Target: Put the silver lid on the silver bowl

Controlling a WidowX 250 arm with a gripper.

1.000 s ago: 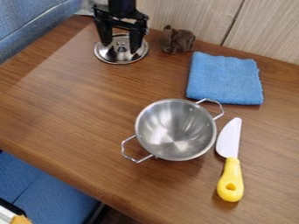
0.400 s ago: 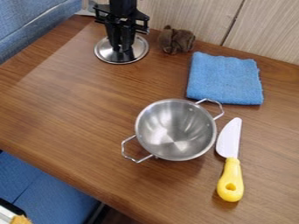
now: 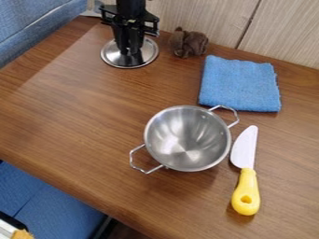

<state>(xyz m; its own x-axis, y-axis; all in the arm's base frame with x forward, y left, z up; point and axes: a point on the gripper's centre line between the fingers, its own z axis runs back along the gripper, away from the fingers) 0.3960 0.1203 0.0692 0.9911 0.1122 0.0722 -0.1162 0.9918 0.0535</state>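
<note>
At the upper left of the camera view, my black gripper (image 3: 129, 50) hangs straight down over the silver lid (image 3: 109, 55), its fingers closed around the lid's knob, which they hide. The lid lies flat on the wooden table near its back edge. Nearer the middle of the table stands the silver bowl (image 3: 187, 140), upright and empty inside, with a wire handle at its upper right and another at its lower left. The gripper is up and to the left of the bowl, well apart from it.
Behind the bowl lies a folded blue cloth (image 3: 240, 85), and a crumpled brown object (image 3: 188, 43) sits right of the lid by the wall. A toy knife (image 3: 246, 186) with a yellow handle lies just right of the bowl.
My gripper's fingers were apart on either side of the lid's knob and have come together on it. The lid, the bowl and the other things have kept their places.
</note>
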